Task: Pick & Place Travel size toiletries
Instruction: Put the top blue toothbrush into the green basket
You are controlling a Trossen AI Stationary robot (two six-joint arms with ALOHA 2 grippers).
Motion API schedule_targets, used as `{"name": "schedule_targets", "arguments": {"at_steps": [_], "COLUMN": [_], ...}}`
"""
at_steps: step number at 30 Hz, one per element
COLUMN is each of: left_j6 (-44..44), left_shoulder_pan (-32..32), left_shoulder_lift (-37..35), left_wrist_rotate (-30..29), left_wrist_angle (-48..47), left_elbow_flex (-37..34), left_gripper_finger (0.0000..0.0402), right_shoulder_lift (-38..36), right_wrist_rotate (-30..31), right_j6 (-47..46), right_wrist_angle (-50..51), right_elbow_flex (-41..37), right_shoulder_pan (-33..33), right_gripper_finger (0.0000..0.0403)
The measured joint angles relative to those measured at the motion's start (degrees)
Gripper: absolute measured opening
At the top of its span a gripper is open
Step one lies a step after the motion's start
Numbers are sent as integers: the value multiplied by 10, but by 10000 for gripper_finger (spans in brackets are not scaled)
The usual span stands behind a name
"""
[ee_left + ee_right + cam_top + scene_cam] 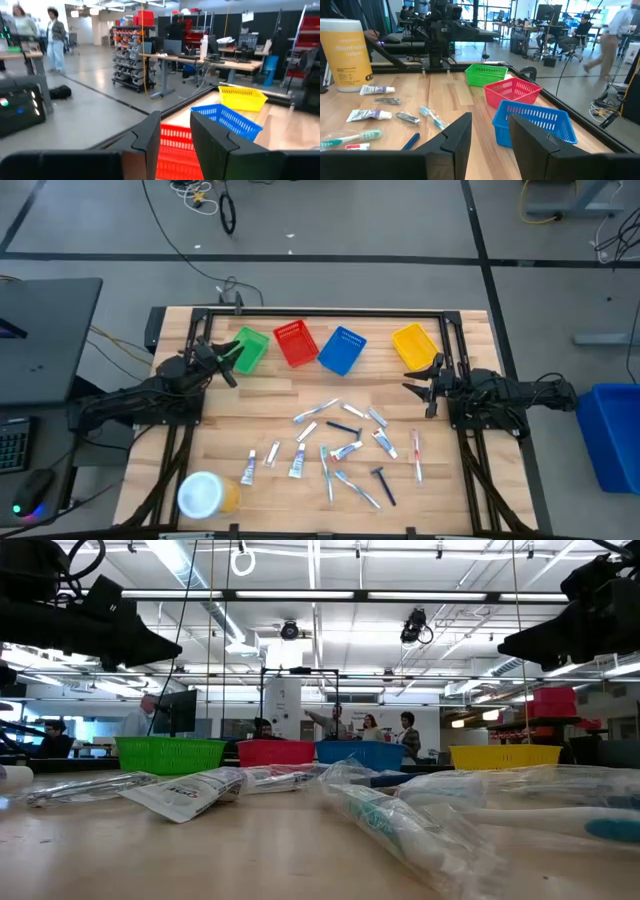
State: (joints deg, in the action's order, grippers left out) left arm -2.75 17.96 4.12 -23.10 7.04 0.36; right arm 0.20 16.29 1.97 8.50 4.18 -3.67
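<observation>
The toiletries [345, 445] were left scattered mid-tabletop [270, 405], none yet sorted into the baskets [340, 348] lined along the far edge. The left hand [228, 358] and right hand [425, 385] were held parted and empty, evidently poised for reaching.

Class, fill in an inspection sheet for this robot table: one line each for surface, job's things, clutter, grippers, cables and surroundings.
Surface: wooden table, bare between the items.
Job's things: toiletries, small tubes, toothbrushes and razors, lie scattered on the front half; none is in a basket.
Clutter: green basket, red basket, blue basket and yellow basket in a row at the back; yellow jar at the front left corner.
Grippers: left gripper beside the green basket, right gripper near the yellow basket; both open, holding nothing.
Cables: cables lie on the floor behind the table.
Surroundings: people stand in the workshop beyond.
</observation>
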Motion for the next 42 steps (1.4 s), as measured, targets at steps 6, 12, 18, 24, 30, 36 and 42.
{"name": "schedule_targets", "arguments": {"at_steps": [6, 12, 18, 24, 30, 36, 42], "left_j6": [-56, -74, -78, -71, -80, -84, -51], "left_shoulder_pan": [0, 0, 0, 0, 0, 0, -21], "left_shoulder_lift": [0, 0, 41, 161, 302, 452, 595], "left_wrist_rotate": [52, 167, 192, 192, 193, 225, 277], "left_wrist_angle": [15, 110, 153, 170, 173, 173, 172], "left_elbow_flex": [0, 0, 8, 59, 126, 189, 257], "left_gripper_finger": [114, 114, 123, 160, 180, 175, 172], "right_shoulder_lift": [2, 40, 124, 255, 391, 514, 601], "right_wrist_rotate": [51, 69, 30, -4, -26, -35, -35], "right_j6": [9, 78, 102, 80, 84, 62, 18], "right_wrist_angle": [-70, -226, -331, -444, -491, -479, -482], "right_elbow_flex": [0, 0, 0, 1, 57, 108, 112], "right_shoulder_pan": [0, 11, 41, 84, 115, 139, 139], "right_gripper_finger": [140, 140, 148, 168, 186, 187, 185]}}
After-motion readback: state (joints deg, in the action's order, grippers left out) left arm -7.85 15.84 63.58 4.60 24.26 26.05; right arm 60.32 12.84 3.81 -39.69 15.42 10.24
